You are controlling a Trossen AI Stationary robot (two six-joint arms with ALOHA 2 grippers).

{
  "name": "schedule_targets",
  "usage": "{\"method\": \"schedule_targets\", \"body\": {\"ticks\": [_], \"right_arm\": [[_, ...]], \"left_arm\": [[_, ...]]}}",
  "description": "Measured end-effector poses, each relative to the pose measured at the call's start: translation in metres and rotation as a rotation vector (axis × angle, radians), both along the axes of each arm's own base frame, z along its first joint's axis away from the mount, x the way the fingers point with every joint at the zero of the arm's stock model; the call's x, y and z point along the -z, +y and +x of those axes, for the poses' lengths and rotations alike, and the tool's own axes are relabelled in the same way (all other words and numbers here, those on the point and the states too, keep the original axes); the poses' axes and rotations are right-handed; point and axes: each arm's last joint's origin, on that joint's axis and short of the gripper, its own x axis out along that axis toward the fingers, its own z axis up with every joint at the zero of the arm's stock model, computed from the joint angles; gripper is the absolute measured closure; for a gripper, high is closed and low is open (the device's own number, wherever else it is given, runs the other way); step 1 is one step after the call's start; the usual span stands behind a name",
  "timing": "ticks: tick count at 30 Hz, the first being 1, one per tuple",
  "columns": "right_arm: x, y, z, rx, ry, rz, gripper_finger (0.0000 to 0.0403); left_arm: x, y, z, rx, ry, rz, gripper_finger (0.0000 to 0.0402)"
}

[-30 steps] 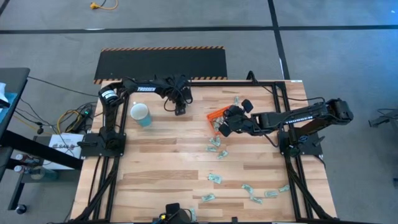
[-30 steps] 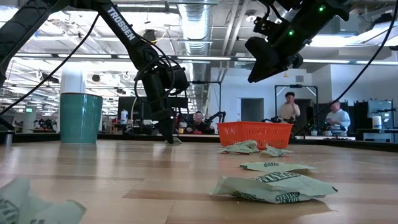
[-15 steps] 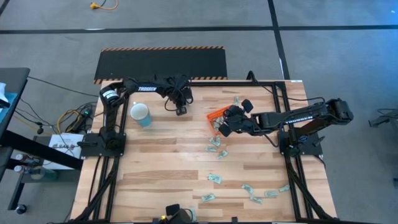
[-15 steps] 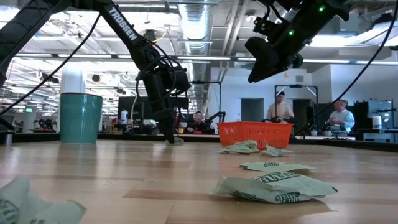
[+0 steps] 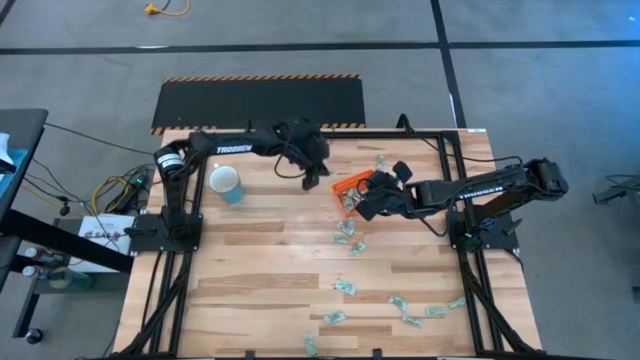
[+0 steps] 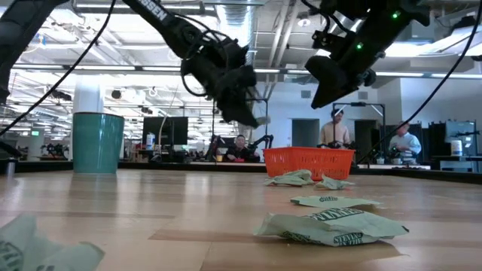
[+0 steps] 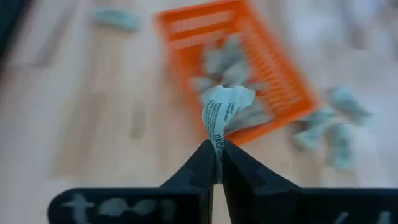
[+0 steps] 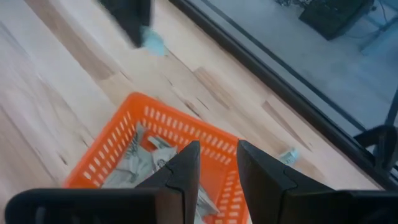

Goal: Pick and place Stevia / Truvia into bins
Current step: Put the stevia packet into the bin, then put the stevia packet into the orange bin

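Left end effector (image 5: 316,178) lifted off counter (image 5: 260,260) since a second ago, now near orange tray (image 5: 352,184), clenched on Stevia packet (image 7: 222,111); drop likely next; right end effector (image 8: 216,163) slightly parted, empty, above tray

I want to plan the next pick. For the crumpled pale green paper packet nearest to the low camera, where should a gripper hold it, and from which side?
Probably from straight above. The crumpled pale green paper packet lies nearly flat on the wooden table, so its sides offer little. Its raised, creased middle ridge is the best part to pinch, the fingers closing across it.
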Motion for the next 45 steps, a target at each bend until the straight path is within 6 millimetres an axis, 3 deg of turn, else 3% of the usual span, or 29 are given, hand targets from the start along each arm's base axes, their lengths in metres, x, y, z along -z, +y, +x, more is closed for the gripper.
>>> {"method": "schedule_targets", "body": {"ticks": [8,12,18,28,39,45], "right_arm": [[0.001,0.000,-0.001,0.009,0.005,0.004,0.0303],[0.000,0.000,-0.001,0.009,-0.001,0.004,0.0303],[0.000,0.000,-0.001,0.009,-0.002,0.005,0.0303],[0.000,0.000,0.000,0.009,-0.003,0.005,0.0303],[0.000,0.000,0.000,0.009,-0.012,0.006,0.0303],[0.000,-0.001,0.000,0.032,-0.033,0.023,0.0303]], "left_arm": [[-0.007,-0.044,0.027,0.136,-0.112,0.050,0.0390],[0.002,-0.055,0.034,0.141,-0.087,0.106,0.0390],[0.018,-0.054,0.043,0.125,-0.091,0.143,0.0389],[0.018,-0.051,0.043,0.118,-0.093,0.134,0.0379],[0.024,-0.048,0.041,0.075,-0.046,0.145,0.0275],[0.006,-0.045,0.022,0.085,0.033,0.141,0.0252]]}}
